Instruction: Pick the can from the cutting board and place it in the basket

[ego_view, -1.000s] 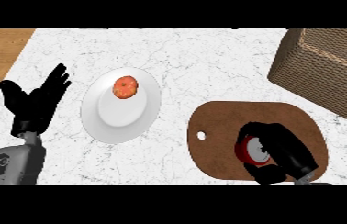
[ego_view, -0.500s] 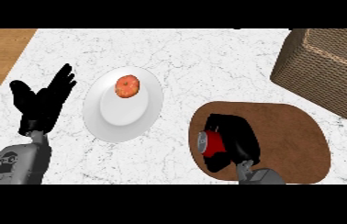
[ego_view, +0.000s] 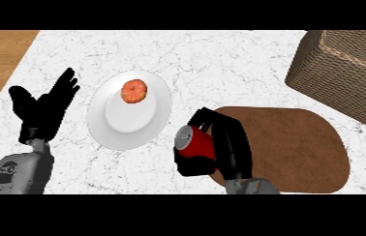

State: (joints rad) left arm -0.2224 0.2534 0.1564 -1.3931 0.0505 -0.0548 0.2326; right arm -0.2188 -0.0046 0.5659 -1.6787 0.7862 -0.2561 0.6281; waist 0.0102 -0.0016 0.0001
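A red can (ego_view: 193, 142) with a silver top sits in my right hand (ego_view: 227, 144), whose fingers and thumb curl round it. The can is at the left edge of the brown cutting board (ego_view: 300, 148), partly over the marble counter. The woven basket (ego_view: 336, 68) stands at the far right, well away from the can. My left hand (ego_view: 44, 108) is open at the left edge, fingers up, resting.
A white plate (ego_view: 129, 111) with an orange-red round food item (ego_view: 134, 90) on it lies between my two hands, just left of the can. A strip of wooden surface (ego_view: 13, 46) shows at the upper left corner.
My right hand has carried the can leftward, from the board's middle to its left edge. The view has hardly shifted, so the basket and the board sit about where they did.
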